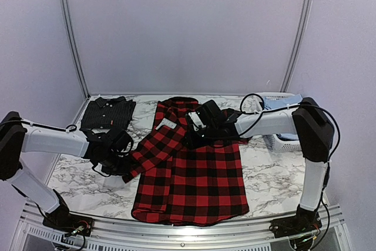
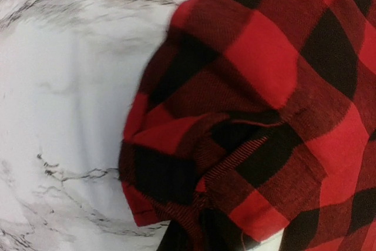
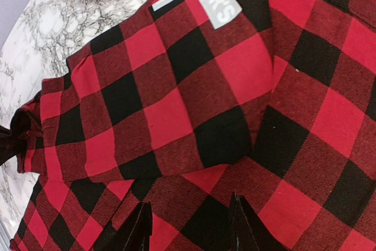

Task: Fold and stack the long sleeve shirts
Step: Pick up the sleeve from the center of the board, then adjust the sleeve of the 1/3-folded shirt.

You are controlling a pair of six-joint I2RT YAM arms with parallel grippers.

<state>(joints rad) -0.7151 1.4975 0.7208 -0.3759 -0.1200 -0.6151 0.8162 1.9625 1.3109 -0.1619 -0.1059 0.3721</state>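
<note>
Two shirts are on the table [image 1: 70,171]: the dark charcoal shirt [image 1: 107,113] lies folded at the far left corner, and the red-and-black plaid shirt [image 1: 194,183] is spread in the middle, with one sleeve [image 1: 158,142] running out to the left. My left tool [image 1: 119,158] sits at that sleeve's bunched cuff [image 2: 176,186]. Its wrist camera shows only crumpled cloth and no fingers, so though it is nearly closed I cannot tell whether it has the cuff. My right tool [image 3: 191,227] hovers low over the chest with its fingers partly apart and nothing pinched between them.

My main worry is the cuff. If the left tool has only a thin edge, the sleeve could slip free mid-swing and land in a heap. If it has too much, both layers may lift and drag the body crooked. With nothing pinning the chest, a pull could also skew the whole shirt. The white basket [image 1: 281,143] is close by, under my right arm.
</note>
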